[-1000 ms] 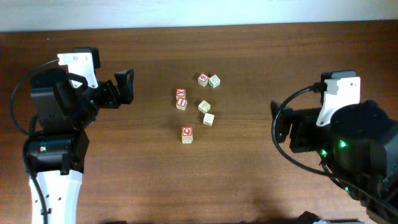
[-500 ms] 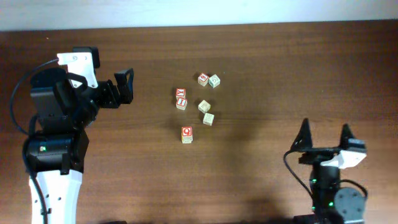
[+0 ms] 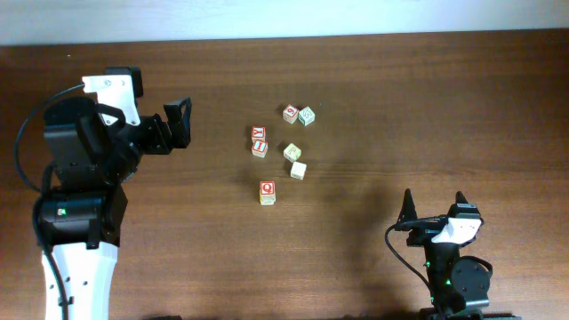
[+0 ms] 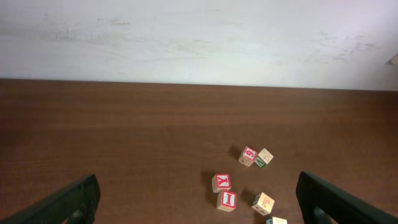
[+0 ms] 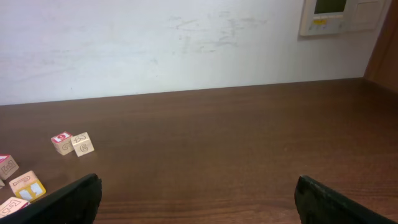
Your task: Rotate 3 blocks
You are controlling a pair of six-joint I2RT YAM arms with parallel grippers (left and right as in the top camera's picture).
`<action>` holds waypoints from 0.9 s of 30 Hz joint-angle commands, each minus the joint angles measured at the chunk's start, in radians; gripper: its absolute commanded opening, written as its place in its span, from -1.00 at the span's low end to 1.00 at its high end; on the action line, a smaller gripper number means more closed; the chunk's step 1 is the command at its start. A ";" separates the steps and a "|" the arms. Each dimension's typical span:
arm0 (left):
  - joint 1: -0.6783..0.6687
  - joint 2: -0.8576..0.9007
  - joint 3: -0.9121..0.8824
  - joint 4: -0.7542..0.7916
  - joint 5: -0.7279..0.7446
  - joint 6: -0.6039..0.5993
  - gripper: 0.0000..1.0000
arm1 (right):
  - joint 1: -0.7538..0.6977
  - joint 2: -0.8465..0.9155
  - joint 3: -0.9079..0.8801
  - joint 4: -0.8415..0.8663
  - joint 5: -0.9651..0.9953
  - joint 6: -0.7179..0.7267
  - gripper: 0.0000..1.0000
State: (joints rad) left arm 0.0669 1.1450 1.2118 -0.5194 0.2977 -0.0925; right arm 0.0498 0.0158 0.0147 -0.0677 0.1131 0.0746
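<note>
From overhead, we see the blocks scattered in a loose cluster mid-desk. The left pincer is spread wide and empty, well off to one side of them. The right pincer is likewise released, well apart from them. In the left wrist view, the blocks lie ahead between its parted fingers. In the right wrist view, a few blocks sit at far left on the desk.

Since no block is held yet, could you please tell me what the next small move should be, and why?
Probably advance the left fingers toward the Y block: they stand open and empty, aimed that way, with bare table between, while the right fingers sit farther off.
</note>
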 commanded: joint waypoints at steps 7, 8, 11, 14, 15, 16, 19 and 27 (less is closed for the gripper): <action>-0.006 -0.193 -0.318 0.254 -0.189 0.045 0.98 | -0.005 -0.013 -0.009 -0.004 -0.009 -0.008 0.97; -0.015 -0.265 -0.423 0.344 -0.190 0.080 0.98 | -0.005 -0.013 -0.009 -0.004 -0.009 -0.008 0.97; -0.079 -0.627 -0.819 0.545 -0.191 0.312 0.98 | -0.005 -0.013 -0.009 -0.004 -0.009 -0.008 0.97; -0.099 -0.904 -1.056 0.583 -0.263 0.356 0.98 | -0.005 -0.013 -0.009 -0.004 -0.009 -0.008 0.97; -0.099 -0.953 -1.114 0.604 -0.304 0.356 0.98 | -0.005 -0.013 -0.009 -0.004 -0.009 -0.008 0.97; -0.099 -1.001 -1.164 0.605 -0.333 0.357 0.98 | -0.005 -0.013 -0.009 -0.004 -0.009 -0.008 0.97; -0.102 -1.139 -1.204 0.438 -0.349 0.356 0.98 | -0.005 -0.013 -0.009 -0.004 -0.009 -0.008 0.97; -0.113 -1.139 -1.203 0.438 -0.336 0.356 0.98 | -0.005 -0.013 -0.009 -0.004 -0.009 -0.008 0.97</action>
State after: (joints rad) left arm -0.0402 0.0154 0.0116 -0.0780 -0.0341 0.2474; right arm 0.0498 0.0101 0.0147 -0.0685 0.1059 0.0715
